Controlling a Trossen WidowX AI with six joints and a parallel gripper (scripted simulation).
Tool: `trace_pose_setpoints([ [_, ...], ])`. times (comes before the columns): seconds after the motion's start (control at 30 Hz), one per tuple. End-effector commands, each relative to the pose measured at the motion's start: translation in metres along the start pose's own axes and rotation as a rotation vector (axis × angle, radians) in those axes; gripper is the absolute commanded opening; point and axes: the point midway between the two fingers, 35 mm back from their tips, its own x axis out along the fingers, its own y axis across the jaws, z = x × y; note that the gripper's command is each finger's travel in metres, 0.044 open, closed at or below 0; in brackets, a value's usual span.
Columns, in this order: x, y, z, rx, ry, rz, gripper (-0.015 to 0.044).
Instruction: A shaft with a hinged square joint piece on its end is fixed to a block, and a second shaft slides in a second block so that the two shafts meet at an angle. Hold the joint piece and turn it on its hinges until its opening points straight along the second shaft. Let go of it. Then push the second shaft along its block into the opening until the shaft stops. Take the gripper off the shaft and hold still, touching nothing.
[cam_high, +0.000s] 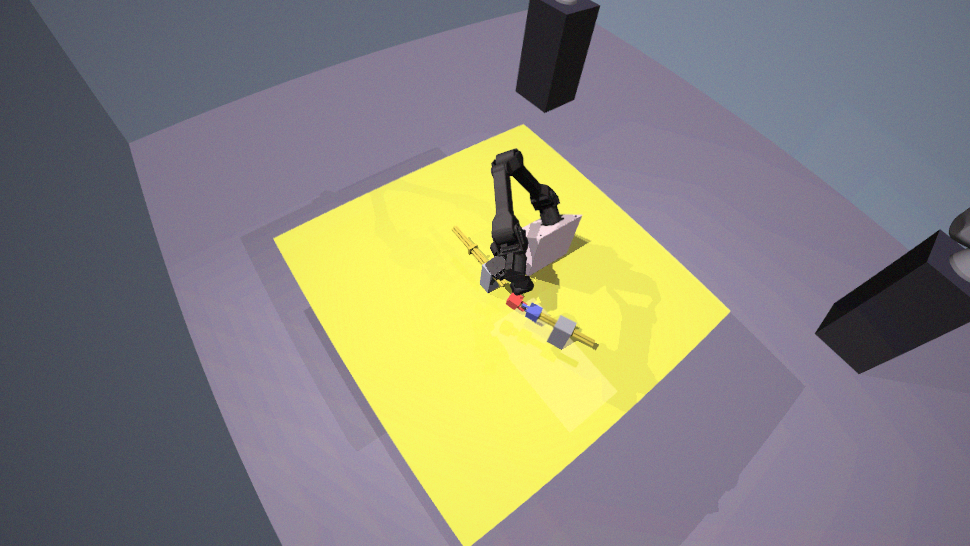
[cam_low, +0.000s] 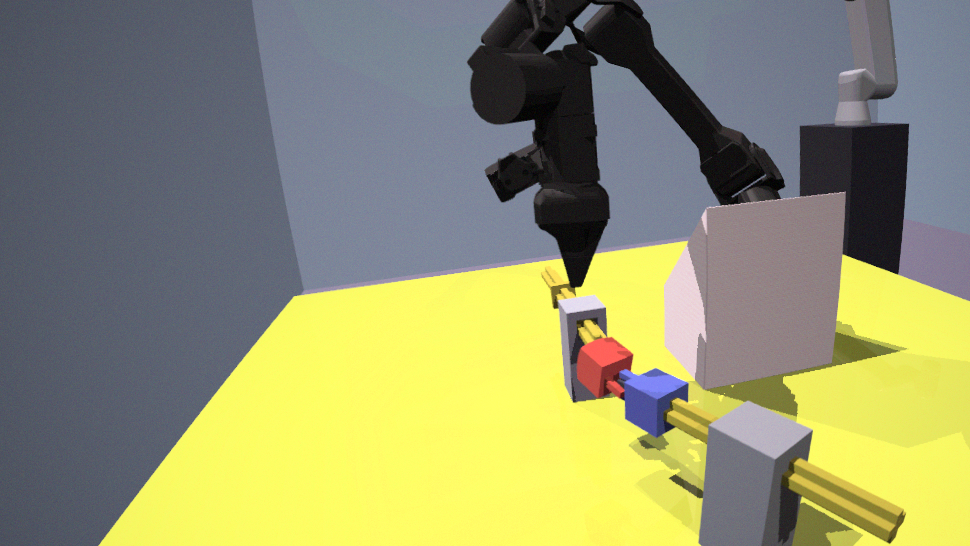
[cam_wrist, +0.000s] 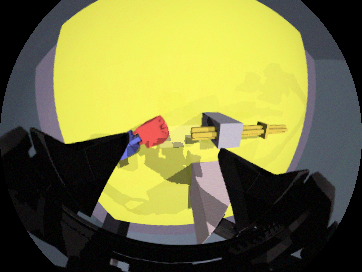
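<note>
Gripper (cam_low: 575, 274): fingers spread wide, nothing between them. It points down over the second shaft (cam_low: 557, 287), between the far grey block (cam_low: 582, 313) and the red joint piece; contact with the shaft cannot be confirmed. The red joint piece (cam_low: 603, 364) sits just in front of that block, linked to the blue piece (cam_low: 653, 398) on the fixed shaft (cam_low: 841, 499), which passes through the near grey block (cam_low: 753, 468). All parts stand on the yellow mat (cam_low: 339, 420). A pale wedge-shaped housing (cam_low: 767, 291) stands beside them.

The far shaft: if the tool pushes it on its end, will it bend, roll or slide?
The far shaft looks stiff and square-edged, so it probably will not roll. Its block surrounds it, so it likely slides straight toward the red piece.
</note>
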Motion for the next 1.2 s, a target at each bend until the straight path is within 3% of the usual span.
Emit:
trace_pose_setpoints([
  [0.0, 0.004, 0.0, -0.001, 0.116, -0.013, -0.024, 0.044],
  [1.17, 0.021, 0.004, -0.003, 0.967, -0.16, -0.082, 0.044],
])
